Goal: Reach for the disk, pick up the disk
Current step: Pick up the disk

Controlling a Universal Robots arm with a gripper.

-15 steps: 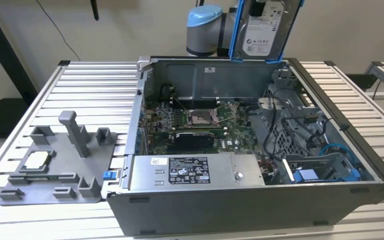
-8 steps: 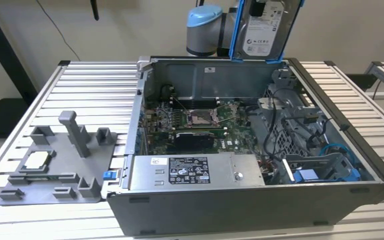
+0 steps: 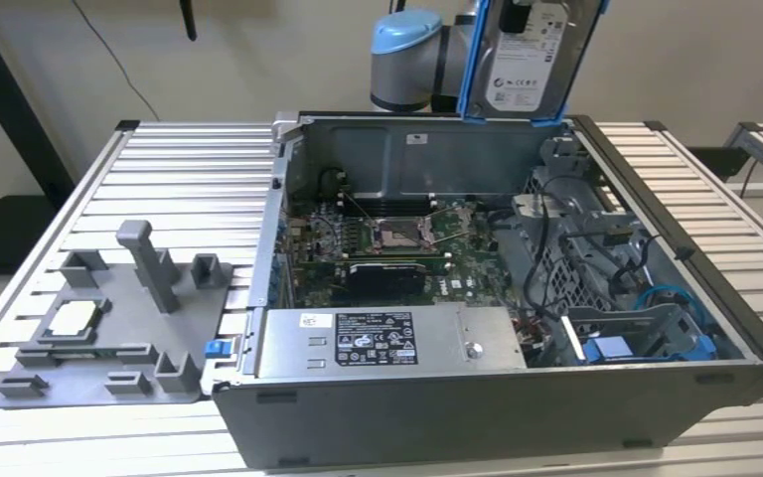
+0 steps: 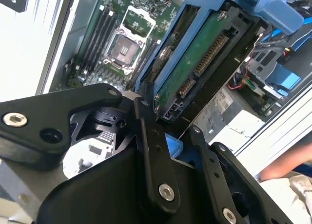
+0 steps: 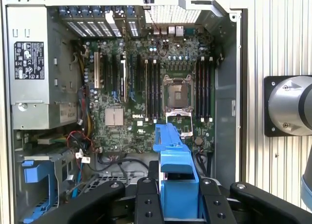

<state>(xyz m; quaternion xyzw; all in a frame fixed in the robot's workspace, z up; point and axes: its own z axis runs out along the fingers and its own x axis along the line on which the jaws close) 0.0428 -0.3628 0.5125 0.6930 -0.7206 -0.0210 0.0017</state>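
1 hand [image 5: 178, 199] aloft, gripping disk [image 3: 531, 62]

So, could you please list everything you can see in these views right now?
Disk: one, silver with white label and blue frame, held upright above the case's rear wall.
Computer case: one, grey, open on the slatted table.
Motherboard: one, green, on the case floor.
Power supply: one, silver, along the case's near wall.
Blue bracket: one, in the case, at the exterior view's right.
Fixture tray: one, grey, at the exterior view's left of the case.
Sleeve: one, pale, beside the case.
Gripper: one, black, closed on the disk.
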